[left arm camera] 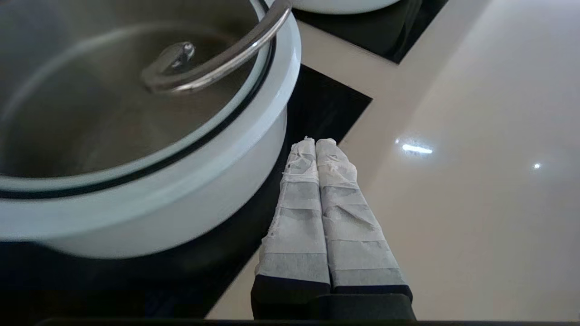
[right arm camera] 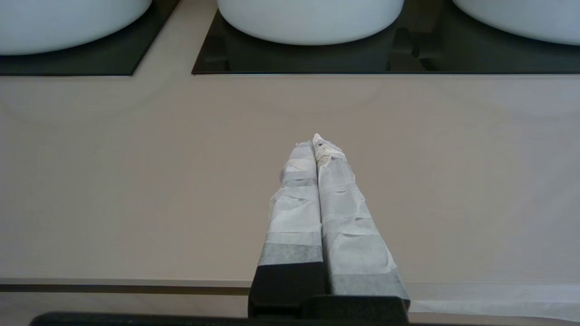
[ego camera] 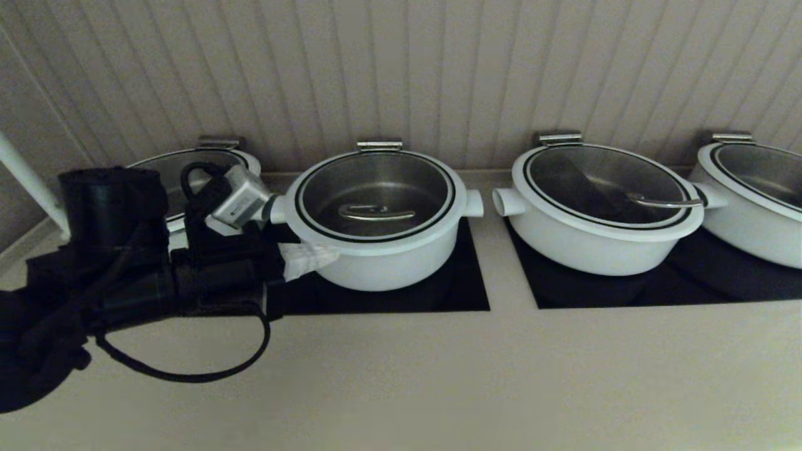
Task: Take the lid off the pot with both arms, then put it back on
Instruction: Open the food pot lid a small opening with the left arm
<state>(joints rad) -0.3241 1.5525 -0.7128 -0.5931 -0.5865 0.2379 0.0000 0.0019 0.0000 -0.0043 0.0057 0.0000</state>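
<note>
A white pot (ego camera: 376,250) with a steel lining sits on a black panel (ego camera: 438,294) set into a beige counter (ego camera: 401,376). Its glass lid (ego camera: 374,194) rests in place on the rim, the curved steel handle (ego camera: 376,214) near its front edge.

The left gripper (ego camera: 313,258) hangs beside the pot's outer wall, below the lid's rim; its tape-wrapped fingers (left arm camera: 317,203) are pressed together and hold nothing. From these jaws the lid sits up and to one side, close by.

The right gripper (right arm camera: 315,145) hovers over bare counter, well short of the pots, with its jaws likewise closed and empty.

Judging by this, the lift has not started: both grippers must open, take the lid, raise it, then set it back.
</note>
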